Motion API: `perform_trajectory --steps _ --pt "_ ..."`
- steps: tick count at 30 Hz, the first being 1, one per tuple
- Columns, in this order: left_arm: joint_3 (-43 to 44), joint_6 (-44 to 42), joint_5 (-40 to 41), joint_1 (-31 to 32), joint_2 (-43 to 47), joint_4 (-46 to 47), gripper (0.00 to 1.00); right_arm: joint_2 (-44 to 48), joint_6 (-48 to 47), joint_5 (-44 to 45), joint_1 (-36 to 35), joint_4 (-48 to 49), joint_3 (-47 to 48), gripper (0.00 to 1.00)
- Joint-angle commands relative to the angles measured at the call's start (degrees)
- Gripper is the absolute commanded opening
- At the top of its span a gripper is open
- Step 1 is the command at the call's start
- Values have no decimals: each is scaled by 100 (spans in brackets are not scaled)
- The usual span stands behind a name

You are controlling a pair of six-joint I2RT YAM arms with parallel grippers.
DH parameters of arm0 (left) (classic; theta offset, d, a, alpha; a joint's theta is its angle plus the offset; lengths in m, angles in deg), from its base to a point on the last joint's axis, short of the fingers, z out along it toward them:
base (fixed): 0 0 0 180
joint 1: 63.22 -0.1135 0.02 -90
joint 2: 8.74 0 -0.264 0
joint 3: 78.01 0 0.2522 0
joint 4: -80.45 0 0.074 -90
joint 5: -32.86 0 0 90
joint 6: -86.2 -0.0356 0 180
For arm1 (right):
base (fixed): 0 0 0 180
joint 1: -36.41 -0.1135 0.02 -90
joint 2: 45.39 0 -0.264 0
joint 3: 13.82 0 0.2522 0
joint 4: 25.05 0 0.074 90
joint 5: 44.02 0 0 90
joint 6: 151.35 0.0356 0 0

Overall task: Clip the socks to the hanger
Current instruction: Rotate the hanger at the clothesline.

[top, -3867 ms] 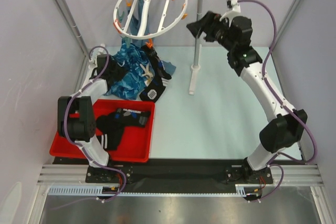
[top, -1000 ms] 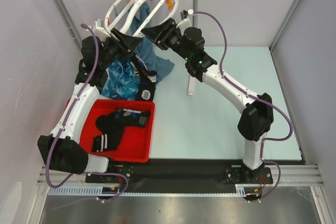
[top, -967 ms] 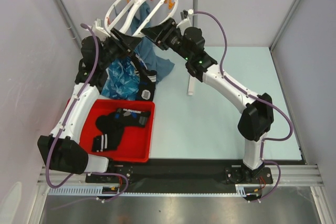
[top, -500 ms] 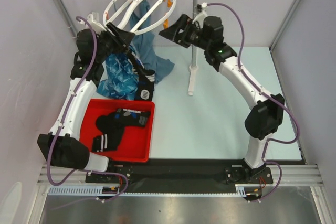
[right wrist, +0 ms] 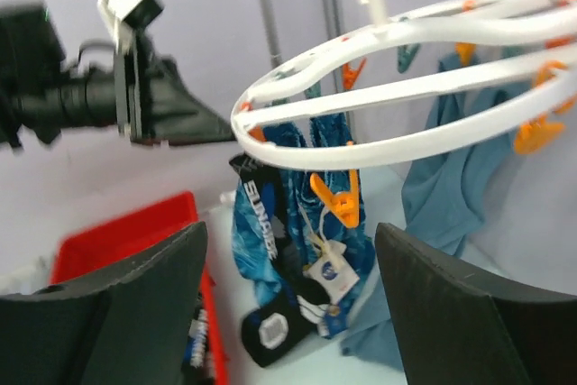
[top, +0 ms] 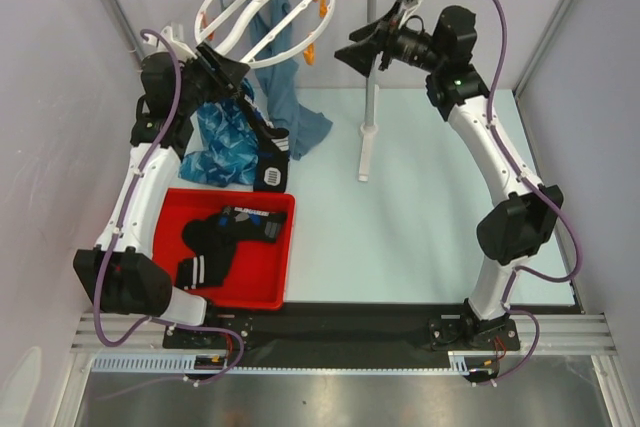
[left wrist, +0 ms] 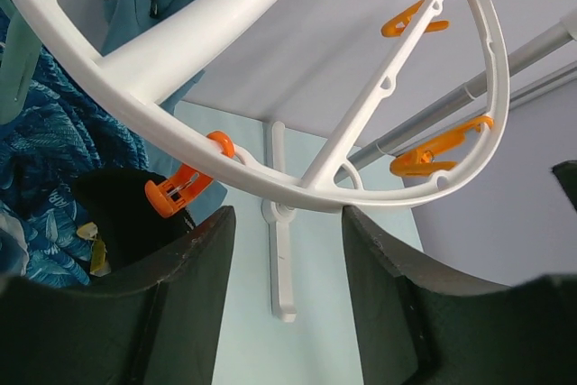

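Observation:
The white hanger hangs tilted from the rail, with orange clips on its rim. Below its left side hangs a black sock with white lettering; the clip that holds it is hidden. More black socks lie in the red tray. My left gripper is open just under the ring's left rim, and nothing lies between its fingers. To the right of the ring, apart from it, my right gripper is open and empty, with its fingers wide.
A blue patterned cloth and a grey-blue cloth hang beneath the ring. The grey rail stand has its post and foot right of the hanger. Side walls close in on both sides.
My right gripper has drawn back to the right, away from the ring, and its jaws have opened. The left gripper stays by the left rim. The ring has swung slightly.

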Motion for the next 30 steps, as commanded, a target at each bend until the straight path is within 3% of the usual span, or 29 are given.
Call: perform_trajectory --steps 1,6,16,30 --pt "419 -76 79 -113 -45 321 56 17 -1583 -757 -168 984 -515 83" --pt "508 -49 35 -140 -54 277 56 53 -3200 -468 -424 1065 -911 89" --pt "455 126 -53 -140 -1 347 54 -457 -3484 -389 -520 1829 -754 88" --pt "411 126 -27 -149 17 383 53 -1142 -3150 183 -626 2226 -59 74"
